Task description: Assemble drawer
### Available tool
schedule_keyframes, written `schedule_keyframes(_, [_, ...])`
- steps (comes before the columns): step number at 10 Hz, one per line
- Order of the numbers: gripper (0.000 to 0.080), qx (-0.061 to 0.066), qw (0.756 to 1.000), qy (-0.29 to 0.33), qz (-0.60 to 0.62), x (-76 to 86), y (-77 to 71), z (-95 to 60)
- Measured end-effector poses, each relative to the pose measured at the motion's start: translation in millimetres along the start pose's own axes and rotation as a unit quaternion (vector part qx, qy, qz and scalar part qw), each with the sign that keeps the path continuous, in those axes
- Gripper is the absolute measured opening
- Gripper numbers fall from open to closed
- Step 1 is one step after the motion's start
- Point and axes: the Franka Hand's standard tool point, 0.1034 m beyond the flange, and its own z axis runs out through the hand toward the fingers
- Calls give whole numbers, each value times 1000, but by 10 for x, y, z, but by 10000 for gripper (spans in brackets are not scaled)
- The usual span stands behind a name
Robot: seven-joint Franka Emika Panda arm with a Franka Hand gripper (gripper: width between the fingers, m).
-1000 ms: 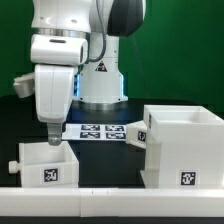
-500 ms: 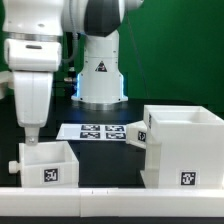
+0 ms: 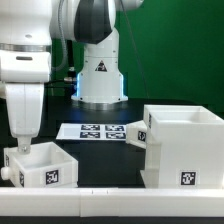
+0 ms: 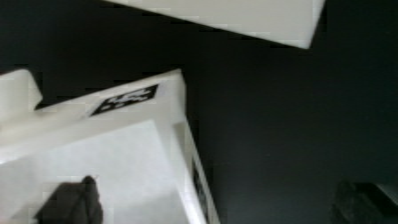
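A small white open-topped tray [image 3: 45,165] with a square tag stands at the exterior view's front left. My gripper [image 3: 22,146] hangs over its back wall. In the wrist view my gripper [image 4: 217,205] is open and astride the tray's wall [image 4: 192,160]. One finger [image 4: 71,200] is inside the tray [image 4: 107,150] and the other is outside, over the dark table. The large hollow casing [image 3: 185,145] stands at the right. A second tray [image 3: 137,132] lies against its left side, partly hidden.
The marker board [image 3: 95,131] lies flat in front of the robot base. A white rail [image 3: 100,196] runs along the front edge. A white slab [image 4: 249,18] shows at the wrist view's edge; I cannot tell what it is.
My arm has swung toward the exterior view's left and come down to the small tray's back wall. The tray has turned slightly and its left end sits further left.
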Motion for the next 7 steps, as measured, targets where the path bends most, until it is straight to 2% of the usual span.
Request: schedule_keyframes(7, [649, 0, 1000, 0, 0, 0, 0, 0])
